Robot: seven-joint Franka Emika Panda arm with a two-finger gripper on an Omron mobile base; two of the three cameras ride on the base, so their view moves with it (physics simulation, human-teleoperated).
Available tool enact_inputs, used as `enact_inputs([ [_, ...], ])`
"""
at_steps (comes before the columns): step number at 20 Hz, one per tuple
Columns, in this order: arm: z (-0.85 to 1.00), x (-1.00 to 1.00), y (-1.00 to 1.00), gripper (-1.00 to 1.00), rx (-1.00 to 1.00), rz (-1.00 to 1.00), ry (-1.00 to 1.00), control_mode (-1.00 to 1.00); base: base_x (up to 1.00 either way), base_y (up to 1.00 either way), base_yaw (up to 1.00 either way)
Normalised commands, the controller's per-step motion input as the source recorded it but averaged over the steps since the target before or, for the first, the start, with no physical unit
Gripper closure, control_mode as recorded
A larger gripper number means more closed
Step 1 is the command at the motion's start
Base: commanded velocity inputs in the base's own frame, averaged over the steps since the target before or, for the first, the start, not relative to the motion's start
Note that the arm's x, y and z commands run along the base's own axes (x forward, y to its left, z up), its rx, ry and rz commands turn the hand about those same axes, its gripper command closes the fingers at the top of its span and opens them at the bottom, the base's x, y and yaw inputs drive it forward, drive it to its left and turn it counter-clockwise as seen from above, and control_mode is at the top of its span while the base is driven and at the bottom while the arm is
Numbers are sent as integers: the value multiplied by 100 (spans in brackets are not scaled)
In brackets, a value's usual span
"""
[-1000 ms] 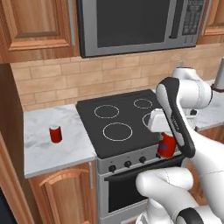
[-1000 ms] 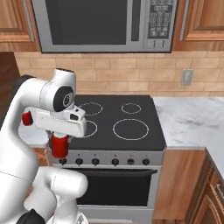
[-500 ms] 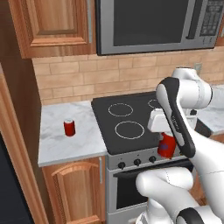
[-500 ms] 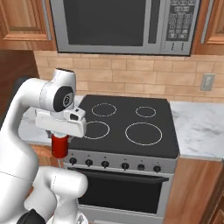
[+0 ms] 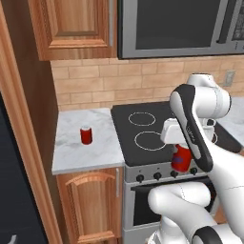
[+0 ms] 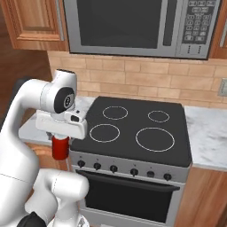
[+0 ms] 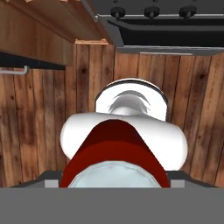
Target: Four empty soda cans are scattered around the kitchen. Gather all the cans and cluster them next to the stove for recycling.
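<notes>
A red soda can [image 5: 182, 158] hangs under my hand in front of the stove's knob panel, with my gripper [image 5: 181, 153] shut on it. From the right the same can [image 6: 60, 148] shows below the hand, left of the stove [image 6: 133, 146]. In the hand view the can [image 7: 114, 151] sits close between the fingers, silver rim toward the camera. A second soda can [image 5: 86, 135] stands upright on the marble counter [image 5: 71, 152] left of the black glass stove [image 5: 125, 138].
A steel microwave [image 5: 171, 26] hangs above the stove, with wooden cabinets [image 5: 76, 26] beside it. A tall wooden panel [image 5: 24, 143] bounds the counter on the left. More marble counter [image 6: 208, 137] lies right of the stove. Below the hand is wooden floor [image 7: 39, 122].
The whole scene has slid to the right in both base views, so the base has turned left. The arm keeps the can in the same hold.
</notes>
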Motion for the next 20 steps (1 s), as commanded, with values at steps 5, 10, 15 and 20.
enact_inputs([
  [5,0,0,0,100,0,0,0,100,37,40,0],
  [10,0,0,0,100,0,0,0,100,51,49,0],
  [15,0,6,5,100,-1,0,0,-100,33,25,0],
  [20,0,18,20,100,-3,0,0,-100,0,0,0],
])
